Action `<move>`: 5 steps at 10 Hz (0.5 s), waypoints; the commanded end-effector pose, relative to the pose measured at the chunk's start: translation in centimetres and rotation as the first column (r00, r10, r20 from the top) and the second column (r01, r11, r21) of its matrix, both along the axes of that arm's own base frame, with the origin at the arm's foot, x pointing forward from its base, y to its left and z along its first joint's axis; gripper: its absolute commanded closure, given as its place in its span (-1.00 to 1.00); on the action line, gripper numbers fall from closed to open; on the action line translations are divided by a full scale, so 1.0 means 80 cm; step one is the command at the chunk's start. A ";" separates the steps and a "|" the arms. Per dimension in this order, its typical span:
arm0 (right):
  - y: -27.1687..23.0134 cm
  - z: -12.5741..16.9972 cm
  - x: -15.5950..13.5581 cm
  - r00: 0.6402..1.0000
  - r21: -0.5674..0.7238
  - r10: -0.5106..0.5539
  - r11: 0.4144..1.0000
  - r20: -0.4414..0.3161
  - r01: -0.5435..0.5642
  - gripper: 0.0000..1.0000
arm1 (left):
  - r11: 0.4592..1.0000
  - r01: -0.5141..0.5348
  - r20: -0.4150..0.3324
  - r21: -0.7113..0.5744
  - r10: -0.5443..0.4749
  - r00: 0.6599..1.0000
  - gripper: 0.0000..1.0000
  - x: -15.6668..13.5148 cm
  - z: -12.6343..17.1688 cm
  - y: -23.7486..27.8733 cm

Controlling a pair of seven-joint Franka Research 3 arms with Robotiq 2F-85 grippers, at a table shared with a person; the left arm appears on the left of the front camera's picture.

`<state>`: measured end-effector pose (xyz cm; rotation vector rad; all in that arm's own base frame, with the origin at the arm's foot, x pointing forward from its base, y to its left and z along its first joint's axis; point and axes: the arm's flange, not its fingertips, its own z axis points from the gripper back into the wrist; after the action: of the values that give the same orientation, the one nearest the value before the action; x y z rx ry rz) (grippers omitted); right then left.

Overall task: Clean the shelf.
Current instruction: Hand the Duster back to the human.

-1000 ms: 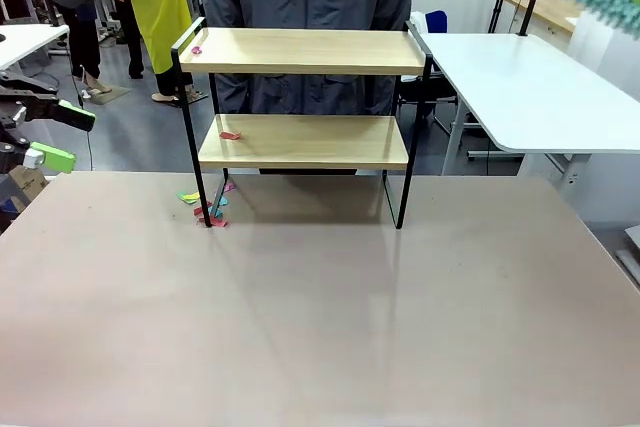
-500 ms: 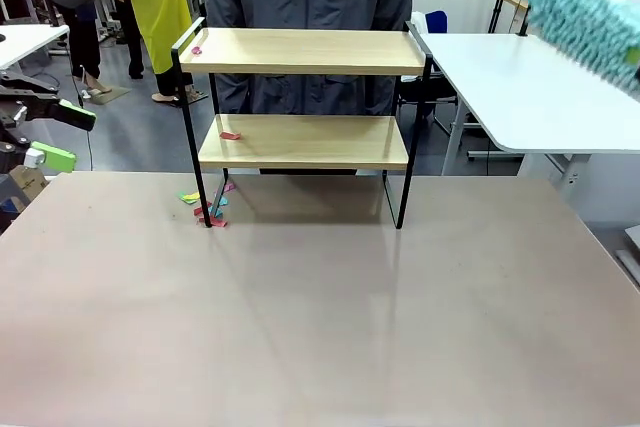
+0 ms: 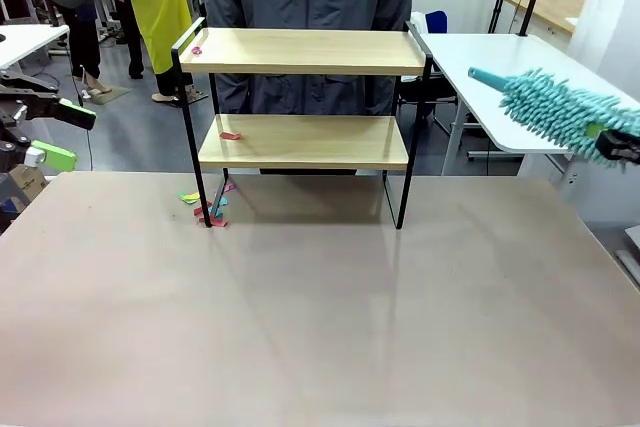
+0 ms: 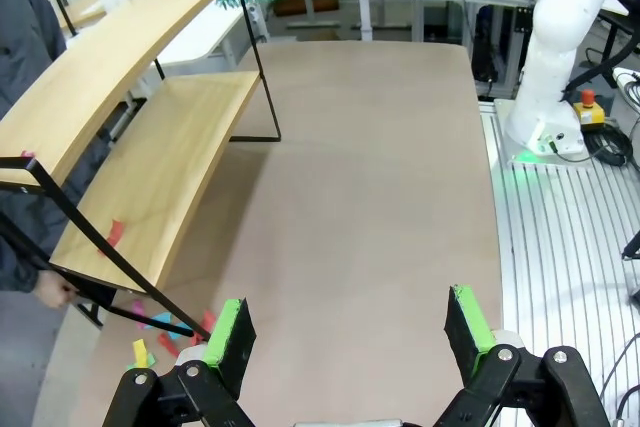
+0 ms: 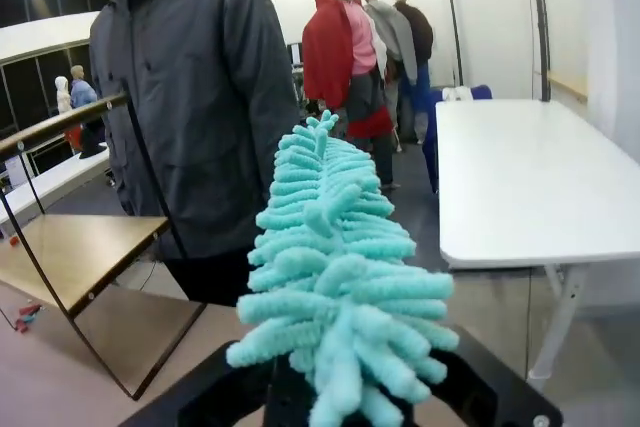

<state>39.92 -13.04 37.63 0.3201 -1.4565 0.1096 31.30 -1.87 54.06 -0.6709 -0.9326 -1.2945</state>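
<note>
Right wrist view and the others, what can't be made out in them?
- Right wrist view: the fluffy teal microfibre duster hides its handle and the right gripper's grip.
- Front view: the duster is cut off at the right edge.
- Front view: small coloured scraps by the two-tier wooden shelf's black leg are too small to identify.

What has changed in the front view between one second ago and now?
The teal duster, held in the right gripper, came down from the top right corner and now points left toward the shelf. The left gripper, open, the shelf and the paper scraps stayed as they were.
</note>
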 end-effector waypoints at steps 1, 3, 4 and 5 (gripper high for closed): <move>0.021 -0.017 -0.033 0.998 -0.038 -0.036 0.999 0.042 0.038 0.67 | 1.000 0.015 0.021 -0.021 -0.015 1.000 -1.00 0.003 0.000 -0.002; 0.020 -0.013 -0.030 0.994 -0.055 -0.074 0.995 0.079 0.079 0.67 | 1.000 0.015 0.021 -0.021 -0.015 1.000 -1.00 0.003 0.000 -0.002; 0.004 -0.009 0.002 1.000 -0.004 0.005 1.000 -0.008 -0.006 0.67 | 1.000 0.015 0.021 -0.021 -0.015 1.000 -1.00 0.003 0.000 -0.002; 0.004 -0.009 0.002 1.000 -0.004 0.005 1.000 -0.008 -0.006 0.67 | 1.000 0.015 0.021 -0.021 -0.015 1.000 -1.00 0.003 0.000 -0.002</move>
<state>40.10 -12.81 36.97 0.3129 -1.4585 0.1136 31.28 -1.85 54.05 -0.6716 -0.9332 -1.2957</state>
